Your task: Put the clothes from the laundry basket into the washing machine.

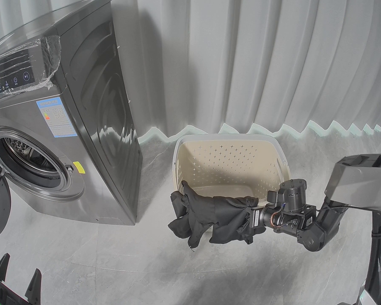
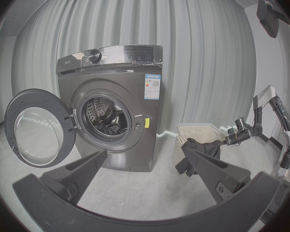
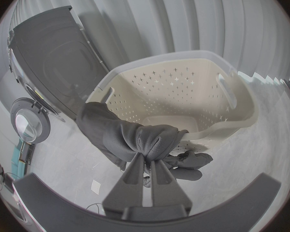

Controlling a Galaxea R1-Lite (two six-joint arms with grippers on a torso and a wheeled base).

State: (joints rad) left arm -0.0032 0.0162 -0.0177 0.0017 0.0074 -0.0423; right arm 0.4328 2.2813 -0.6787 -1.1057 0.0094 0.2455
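At the near rim of the cream plastic laundry basket (image 1: pixel 230 157), my right gripper (image 3: pixel 146 161) is clamping the seemingly last dark grey garment (image 1: pixel 211 219), bound for the open grey washing machine (image 1: pixel 93 106).

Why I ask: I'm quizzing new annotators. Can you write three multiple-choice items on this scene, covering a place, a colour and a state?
1. Where is the garment that the right gripper holds?
A. in the drum
B. at the basket's near rim
C. flat on the floor

2. What colour is the basket?
A. cream
B. red
C. blue

3. How is the washer's door?
A. shut
B. taken off
C. swung open

Key: 1 B, the gripper pinches the garment right at the rim and it hangs there. 2 A, the basket's perforated walls are cream. 3 C, the door stands aside on its hinge, clear of the opening.
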